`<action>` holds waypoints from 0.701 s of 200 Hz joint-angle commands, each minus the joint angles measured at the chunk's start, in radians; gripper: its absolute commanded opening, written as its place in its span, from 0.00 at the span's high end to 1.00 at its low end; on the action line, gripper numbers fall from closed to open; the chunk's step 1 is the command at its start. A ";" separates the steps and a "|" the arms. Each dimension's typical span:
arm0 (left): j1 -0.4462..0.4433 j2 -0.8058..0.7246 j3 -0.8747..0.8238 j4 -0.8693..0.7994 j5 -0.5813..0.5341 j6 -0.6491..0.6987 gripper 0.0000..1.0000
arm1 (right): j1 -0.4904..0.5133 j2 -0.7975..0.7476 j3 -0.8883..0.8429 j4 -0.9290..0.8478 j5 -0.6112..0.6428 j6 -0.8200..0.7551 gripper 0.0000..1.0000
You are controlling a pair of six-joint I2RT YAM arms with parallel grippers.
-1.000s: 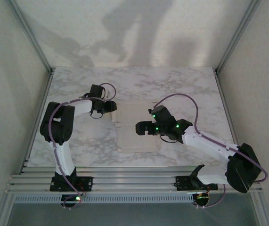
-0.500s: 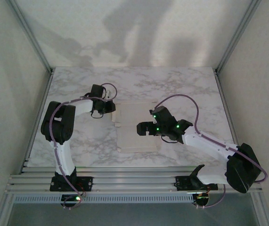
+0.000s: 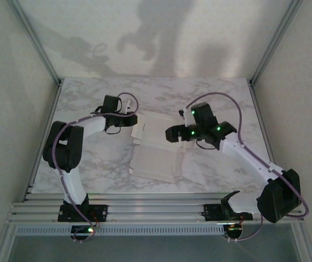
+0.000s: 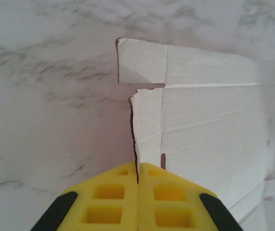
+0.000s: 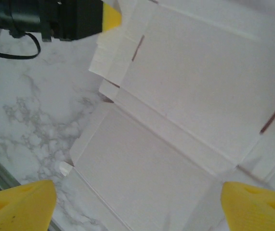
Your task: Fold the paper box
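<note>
Two arms and one cardboard sheet on the marble worktop (image 3: 84, 164), that's what I have on screen. Left arm (image 3: 68, 147) reaches in from the near-left base. Right arm (image 3: 248, 158) comes in from the near right, with a purple cable (image 3: 221, 98) arching over its wrist.

Paper box (image 3: 154, 158) is unfolded and lies about mid-worktop between the arms, off-white side up. It's skewed, so its edges don't run parallel to the worktop edges.

Left end effector (image 3: 129, 121) is at the sheet's far-left edge. On the left wrist camera it's closed: yellow pads (image 4: 103, 197) are pressed together with the edge of a side flap (image 4: 147, 125) pinched between them, so it's gripping the paper box. A smaller corner flap (image 4: 139, 62) sits just beyond, across a notch.

Right end effector (image 3: 173, 134) is over the far-right part of the sheet. From the top view I can't tell whether it's touching the cardboard. On its own wrist camera it's spread wide, yellow fingertips (image 5: 19, 207) out at the bottom corners of the picture. Nothing is held between them, and the sheet's panels and creases lie below. That same view catches the left end effector's yellow pad at the top left, against the sheet's flap edge.

Smallest detail: thin brown slits (image 5: 138, 47) cut into the panel, one near the left flaps and one near the right side
</note>
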 commanded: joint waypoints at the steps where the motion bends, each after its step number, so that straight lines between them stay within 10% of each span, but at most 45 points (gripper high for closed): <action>1: -0.017 -0.081 -0.030 0.069 0.112 0.067 0.93 | -0.048 0.050 0.125 -0.140 -0.098 -0.143 0.17; 140: -0.058 -0.104 -0.044 0.121 0.345 0.306 0.93 | -0.262 0.455 0.524 -0.336 -0.302 -0.414 0.41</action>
